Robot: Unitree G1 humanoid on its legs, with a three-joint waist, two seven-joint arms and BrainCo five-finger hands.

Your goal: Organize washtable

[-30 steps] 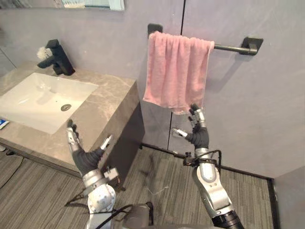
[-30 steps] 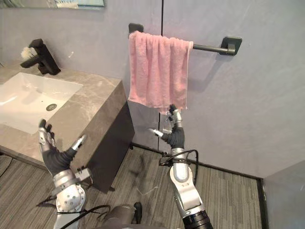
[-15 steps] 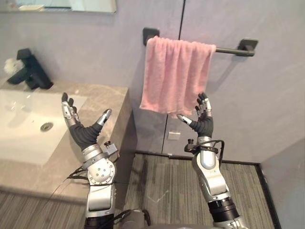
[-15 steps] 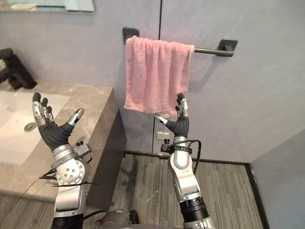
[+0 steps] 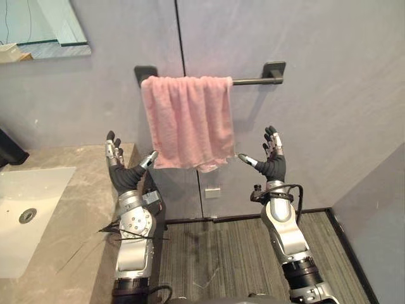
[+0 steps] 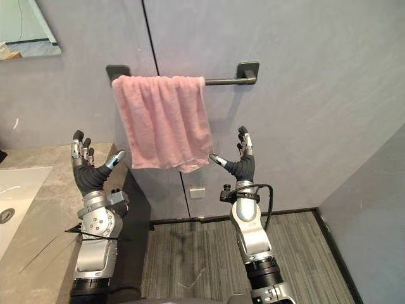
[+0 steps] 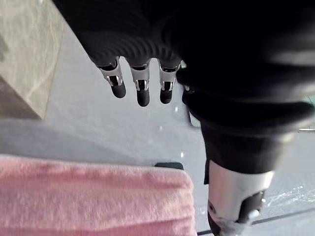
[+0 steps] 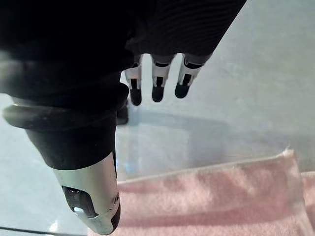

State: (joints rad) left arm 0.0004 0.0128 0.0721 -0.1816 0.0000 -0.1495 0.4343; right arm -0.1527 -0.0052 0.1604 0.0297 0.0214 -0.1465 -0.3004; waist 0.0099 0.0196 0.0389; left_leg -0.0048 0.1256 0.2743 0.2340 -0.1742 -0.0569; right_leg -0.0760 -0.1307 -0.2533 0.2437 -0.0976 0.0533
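A pink towel (image 5: pixel 188 121) hangs bunched over the left half of a dark towel bar (image 5: pixel 253 80) on the grey wall. My left hand (image 5: pixel 124 171) is raised at the towel's lower left edge, fingers straight and thumb spread, holding nothing. My right hand (image 5: pixel 269 163) is raised just right of the towel's lower corner, open too, thumb pointing toward the cloth. Neither hand touches the towel. The towel (image 7: pixel 93 196) also lies past my left hand's fingers (image 7: pixel 141 87) in the left wrist view, and the towel (image 8: pixel 216 196) past my right hand's fingers (image 8: pixel 157 81).
A marble washtable (image 5: pixel 69 247) with a white sink (image 5: pixel 25 218) and its drain stands at the left. A mirror's lower corner (image 5: pixel 44 38) is at upper left. A wall socket (image 5: pixel 212 192) sits under the towel. Striped floor (image 5: pixel 215 253) lies between my arms.
The camera has swung right and up, so the sink and faucet slid left and the towel bar now sits centred. Both hands stay raised and open either side of the towel.
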